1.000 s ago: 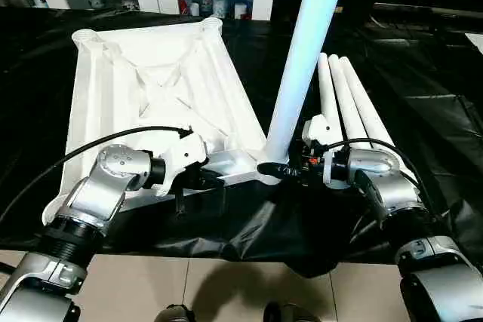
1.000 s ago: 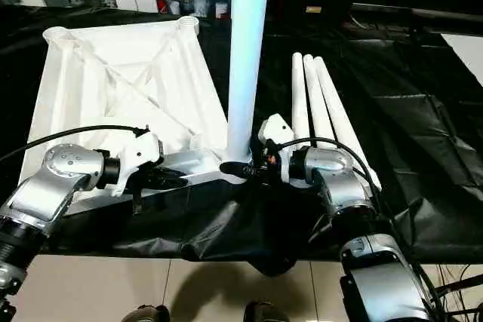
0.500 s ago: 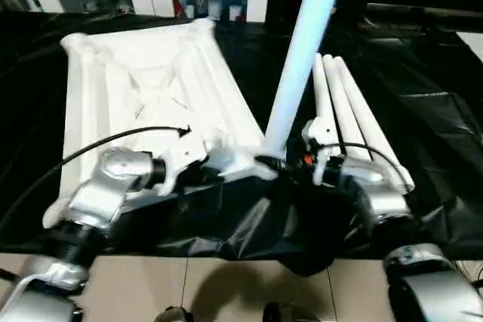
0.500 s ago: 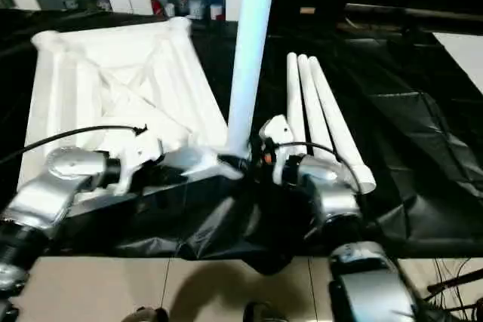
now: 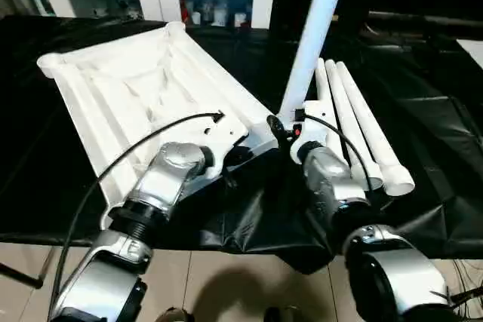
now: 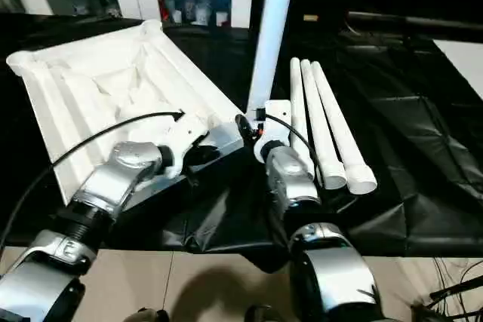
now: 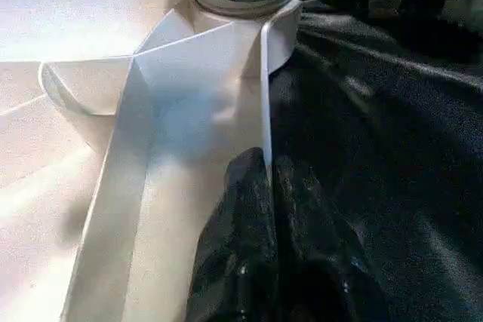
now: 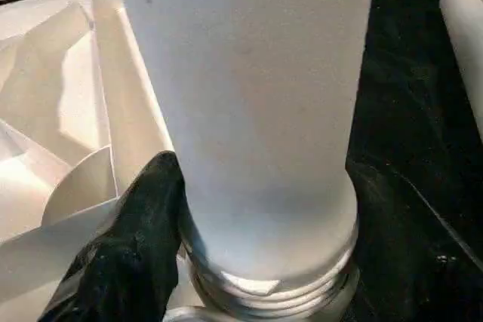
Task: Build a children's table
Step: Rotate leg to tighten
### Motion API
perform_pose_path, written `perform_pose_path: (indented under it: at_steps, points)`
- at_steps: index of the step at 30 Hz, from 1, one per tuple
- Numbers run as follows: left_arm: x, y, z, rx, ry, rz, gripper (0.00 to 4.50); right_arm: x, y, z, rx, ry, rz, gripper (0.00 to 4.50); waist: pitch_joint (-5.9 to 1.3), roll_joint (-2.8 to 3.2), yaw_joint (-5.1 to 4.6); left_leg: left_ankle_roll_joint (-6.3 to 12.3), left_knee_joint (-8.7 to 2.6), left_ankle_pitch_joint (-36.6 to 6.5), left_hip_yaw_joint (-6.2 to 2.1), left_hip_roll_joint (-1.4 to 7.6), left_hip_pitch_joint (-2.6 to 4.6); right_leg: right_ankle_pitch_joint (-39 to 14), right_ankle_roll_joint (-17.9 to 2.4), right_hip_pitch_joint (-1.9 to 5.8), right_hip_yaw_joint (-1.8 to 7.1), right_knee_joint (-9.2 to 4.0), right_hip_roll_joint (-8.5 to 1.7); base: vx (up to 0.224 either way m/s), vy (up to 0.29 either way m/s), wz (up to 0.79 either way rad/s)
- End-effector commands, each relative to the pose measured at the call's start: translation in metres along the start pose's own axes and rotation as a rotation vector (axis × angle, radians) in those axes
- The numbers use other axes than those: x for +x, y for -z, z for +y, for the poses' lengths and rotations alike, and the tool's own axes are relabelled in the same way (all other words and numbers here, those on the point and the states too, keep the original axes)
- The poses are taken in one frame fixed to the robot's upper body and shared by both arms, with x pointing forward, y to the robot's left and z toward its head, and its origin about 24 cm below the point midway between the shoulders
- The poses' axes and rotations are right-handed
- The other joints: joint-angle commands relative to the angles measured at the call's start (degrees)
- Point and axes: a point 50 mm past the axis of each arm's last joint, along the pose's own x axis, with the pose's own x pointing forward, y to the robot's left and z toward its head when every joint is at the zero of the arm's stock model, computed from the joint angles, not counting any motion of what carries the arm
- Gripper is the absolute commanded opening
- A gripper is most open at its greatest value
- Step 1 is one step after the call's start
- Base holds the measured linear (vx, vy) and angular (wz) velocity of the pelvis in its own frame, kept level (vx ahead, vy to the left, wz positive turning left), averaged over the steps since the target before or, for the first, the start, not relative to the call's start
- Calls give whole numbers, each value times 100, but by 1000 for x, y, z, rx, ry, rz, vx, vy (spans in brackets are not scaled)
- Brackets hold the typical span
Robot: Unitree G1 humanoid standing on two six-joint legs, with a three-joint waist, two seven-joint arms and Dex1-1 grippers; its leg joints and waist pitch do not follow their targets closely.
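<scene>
Tabletop (image 5: 143, 96) lies ribs-up on black sheet (image 5: 423, 133), one leg (image 5: 313, 35) standing in its near corner socket; three legs (image 5: 362, 130) lie just beside; we judge it light, stiff, slippery plastic; our left gripper (image 7: 266, 209) pinches the rim, our right gripper (image 8: 249, 209) clasps the leg's base; thread seating stays hidden.

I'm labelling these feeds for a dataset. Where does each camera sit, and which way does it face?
Left and right eye: on the head, looking down over both silver forearms at the tabletop.
Left wrist: along the left gripper, shut on the tabletop's rim.
Right wrist: along the right gripper, jaws around the upright leg.
Shared: both wrist views show the corner socket that the leg enters.
</scene>
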Motion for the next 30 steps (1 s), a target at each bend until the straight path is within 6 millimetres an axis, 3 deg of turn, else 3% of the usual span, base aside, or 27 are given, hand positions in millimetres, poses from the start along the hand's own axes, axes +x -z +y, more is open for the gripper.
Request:
perform_pose_path:
  at_steps: [1,6,7,9,11,12,14,17,19,21,23,30]
  points:
    - [4,8,-2,-43,-60,2,0,-3,34,30,78,-90,136,272,-269,-70,-29,189,-411,-1806,-103,121,32,-2730,-569,147,229,-543,-335,0,0,0]
    - [0,11,2,-32,-65,17,0,-1,23,34,113,-134,71,272,-254,-61,-23,211,-407,-1880,-101,109,43,-2989,-537,125,239,-576,-363,0,0,0]
    - [-3,11,4,-22,-56,13,0,-1,18,33,92,-176,33,328,-255,-61,-20,215,-411,-1873,-104,114,42,-3023,-513,128,236,-581,-365,0,0,0]
    - [-5,11,5,-17,-46,9,0,-1,12,30,53,-204,-2,342,-261,-63,-16,249,-413,-1816,-104,121,25,-2924,-526,136,239,-571,-371,0,0,0]
    - [-9,11,7,-6,-36,6,0,-2,5,26,18,-238,-47,352,-270,-68,-45,280,-437,-1621,-129,122,-63,-2722,-562,206,222,-529,-370,0,0,0]
    - [-9,11,7,-6,-36,6,0,-2,5,26,18,-238,-47,364,-279,-61,-51,289,-435,-1570,-130,133,-62,-2643,-598,201,219,-520,-367,0,0,0]
    - [-14,12,8,1,-17,0,0,-5,-3,17,-26,-275,-82,376,-325,-63,-43,377,-374,-1217,-78,134,-33,-1901,-850,199,251,-452,-348,0,0,0]
    - [-21,14,10,2,7,-2,0,-11,-11,2,-118,-338,-81,402,-336,-64,-51,594,-330,-861,-47,123,-93,-1161,-1170,231,240,-358,-318,0,0,0]
    - [-24,15,10,14,27,-2,0,-15,-14,-6,-170,-378,-67,402,-331,-48,-36,645,-317,-862,-33,121,-70,-1115,-1237,229,244,-365,-316,28,-9,-1]
    - [-26,16,10,22,38,-2,0,-17,-15,-10,-197,-402,-58,402,-341,-55,-27,674,-310,-767,-34,120,-92,-1004,-1258,254,244,-346,-316,0,0,0]
    - [-38,18,8,57,129,-6,0,-29,-19,-26,-335,-536,-2,402,-341,-16,-12,702,-309,-713,-39,133,-76,-818,-1343,257,239,-329,-299,0,0,0]
    - [-64,21,-4,137,389,-27,0,-45,-22,-34,-370,-750,61,402,-352,7,0,903,-286,-516,-20,171,-39,-70,-1671,260,252,-224,-281,0,0,0]
